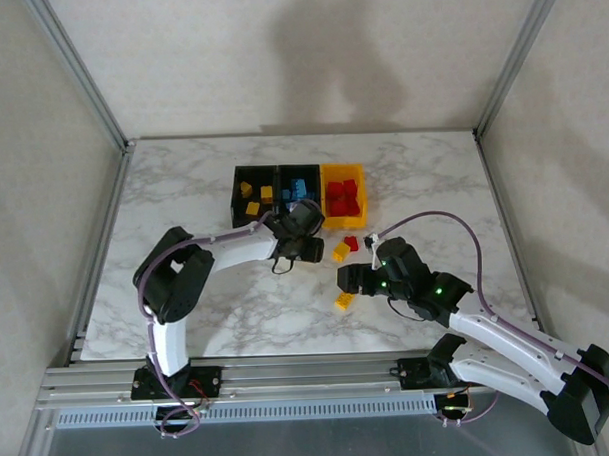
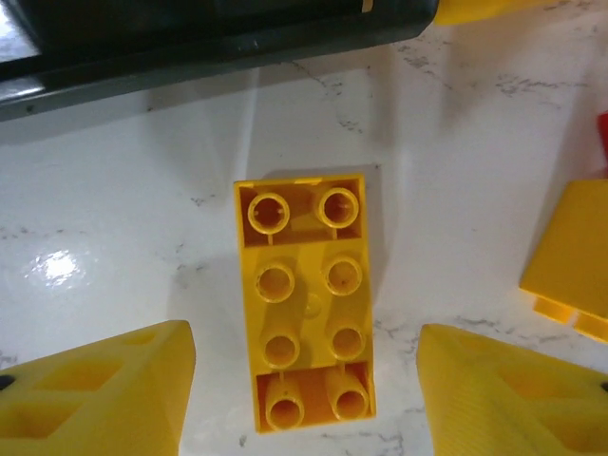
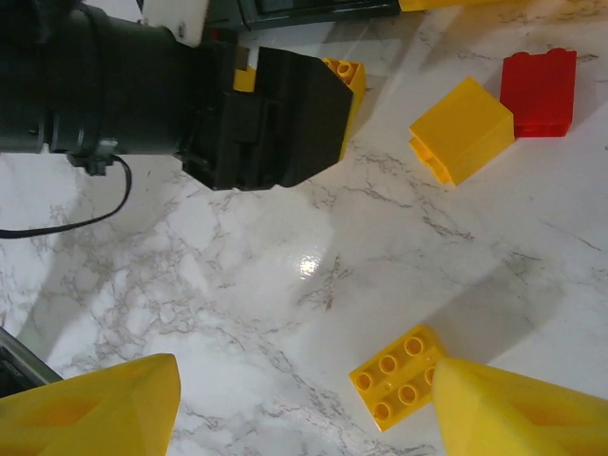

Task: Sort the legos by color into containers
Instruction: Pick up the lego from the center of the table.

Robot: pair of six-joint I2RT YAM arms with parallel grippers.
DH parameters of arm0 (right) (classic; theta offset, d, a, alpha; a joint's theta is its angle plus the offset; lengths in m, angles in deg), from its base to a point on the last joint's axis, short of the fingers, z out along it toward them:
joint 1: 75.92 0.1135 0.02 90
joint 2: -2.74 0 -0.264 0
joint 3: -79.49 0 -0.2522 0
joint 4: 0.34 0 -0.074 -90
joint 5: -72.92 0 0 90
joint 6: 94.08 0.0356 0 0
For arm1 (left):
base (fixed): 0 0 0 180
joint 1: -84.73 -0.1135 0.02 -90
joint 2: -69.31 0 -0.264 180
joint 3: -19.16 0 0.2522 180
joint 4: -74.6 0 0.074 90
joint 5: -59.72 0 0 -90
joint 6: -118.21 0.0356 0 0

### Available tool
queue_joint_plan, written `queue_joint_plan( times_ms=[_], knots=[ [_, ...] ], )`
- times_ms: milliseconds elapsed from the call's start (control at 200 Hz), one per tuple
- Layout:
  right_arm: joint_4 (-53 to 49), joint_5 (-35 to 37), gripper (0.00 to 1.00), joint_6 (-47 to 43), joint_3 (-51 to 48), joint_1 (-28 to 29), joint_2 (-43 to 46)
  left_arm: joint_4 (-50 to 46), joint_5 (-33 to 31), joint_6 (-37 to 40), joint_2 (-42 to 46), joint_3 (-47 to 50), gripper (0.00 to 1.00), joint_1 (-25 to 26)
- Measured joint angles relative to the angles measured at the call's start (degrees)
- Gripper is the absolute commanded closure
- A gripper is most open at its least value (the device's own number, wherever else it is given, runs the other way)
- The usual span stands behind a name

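Three joined bins stand at the back: a black bin (image 1: pixel 235 198) with yellow legos, a black bin (image 1: pixel 298 174) with blue ones, and a yellow bin (image 1: pixel 344 223) with red ones. My left gripper (image 1: pixel 306 230) (image 2: pixel 306 404) hangs open just in front of them, its fingers (image 2: pixel 104 394) on either side of a yellow eight-stud brick (image 2: pixel 306 299) (image 3: pixel 348 80) lying on the table, not touching it. My right gripper (image 1: pixel 354 278) (image 3: pixel 304 408) is open over bare marble, with a flat yellow brick (image 3: pixel 399 375) (image 1: pixel 344 302) beside its right finger (image 3: pixel 518 408).
A yellow brick (image 3: pixel 463 128) (image 1: pixel 341 251) (image 2: pixel 575 266) and a red brick (image 3: pixel 539 92) (image 1: pixel 351 243) lie loose between the two grippers. The left arm's black wrist (image 3: pixel 142 90) lies close ahead of my right gripper. The marble table (image 1: pixel 183 192) is ringed by a metal frame.
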Motion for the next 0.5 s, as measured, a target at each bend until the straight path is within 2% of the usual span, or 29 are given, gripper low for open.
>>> queue_joint_plan(
  times_ms=[45,170,375,501],
  knots=[
    [0.0,0.0,0.3,0.0,0.0,0.0,0.0,-0.1,-0.7,-0.3,-0.8,-0.5,0.54,0.4],
    [0.0,0.0,0.3,0.4,0.0,0.0,0.0,-0.4,-1.8,-0.3,-1.6,-1.2,0.71,1.1],
    [0.3,0.0,0.3,0.4,0.0,0.0,-0.6,-1.6,-2.6,-0.3,-0.7,-1.5,0.74,1.2],
    [0.5,-0.2,0.3,0.4,0.0,0.0,-1.4,-3.2,-3.3,-0.3,3.0,-1.5,0.75,0.9]
  ],
)
